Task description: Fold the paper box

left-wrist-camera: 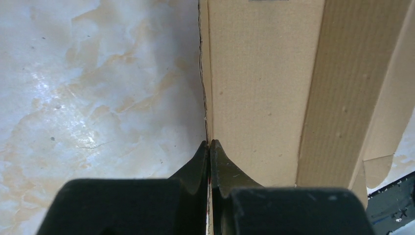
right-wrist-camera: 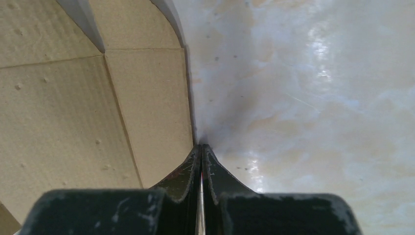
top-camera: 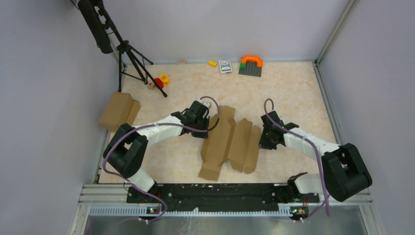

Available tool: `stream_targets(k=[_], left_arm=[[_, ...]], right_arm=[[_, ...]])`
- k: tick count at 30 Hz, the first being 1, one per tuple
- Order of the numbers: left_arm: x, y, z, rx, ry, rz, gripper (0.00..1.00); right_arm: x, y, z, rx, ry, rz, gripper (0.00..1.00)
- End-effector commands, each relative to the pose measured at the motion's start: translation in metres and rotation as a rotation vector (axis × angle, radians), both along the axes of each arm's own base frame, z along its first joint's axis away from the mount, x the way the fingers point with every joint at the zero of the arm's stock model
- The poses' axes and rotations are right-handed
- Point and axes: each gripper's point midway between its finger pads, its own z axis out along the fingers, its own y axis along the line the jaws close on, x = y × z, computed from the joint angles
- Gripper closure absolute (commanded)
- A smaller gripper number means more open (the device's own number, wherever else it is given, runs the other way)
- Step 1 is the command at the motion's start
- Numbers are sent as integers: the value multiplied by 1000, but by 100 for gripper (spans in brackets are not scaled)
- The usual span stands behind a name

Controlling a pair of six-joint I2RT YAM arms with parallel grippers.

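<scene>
Top external view: the paper box (top-camera: 230, 142) lies as a flat brown sheet with many flaps on the marbled tabletop (top-camera: 293, 93), in the middle of the frame. My left claw (top-camera: 209, 122) is at the sheet's left edge, toward its upper end. My right claw (top-camera: 263, 141) is at the sheet's right edge, about halfway down. The two arms reach in from the lower corners of the frame.

In the left wrist view my left claw is fully closed, its two tips pressed together right where the cardboard's edge runs down to them. The cardboard fills the right half of that frame and bare tabletop the left. I cannot tell whether the edge is pinched between the tips or only touches them.

In the right wrist view my right claw is also fully closed, tips together at the sheet's edge, with cardboard on the left of the frame and tabletop on the right. Whether it is holding the sheet I cannot tell.

At the left of the top view sits a bulkier brown carton (top-camera: 119, 110), well apart from the sheet. A tripod (top-camera: 129, 58) stands in the upper left.
</scene>
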Motion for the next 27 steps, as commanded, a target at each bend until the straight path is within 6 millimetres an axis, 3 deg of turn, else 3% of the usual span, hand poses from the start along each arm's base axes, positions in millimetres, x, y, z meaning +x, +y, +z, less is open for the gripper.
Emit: stream_targets(k=[1,12,19,27], left_arm=[[-11,-9,-8,-16,45,-53,100],[-14,-21,-5,-23,45,-111,100],[-3,4,-3,109,1,-34,100],[3,13,-1,153,-20,6,100]], right_arm=[[5,23,-1,54,8,44,100],[4,30,-10,-1,45,122,100],[12,8,7,-129,12,129,100],[16,12,22,-107,-36,167,100]])
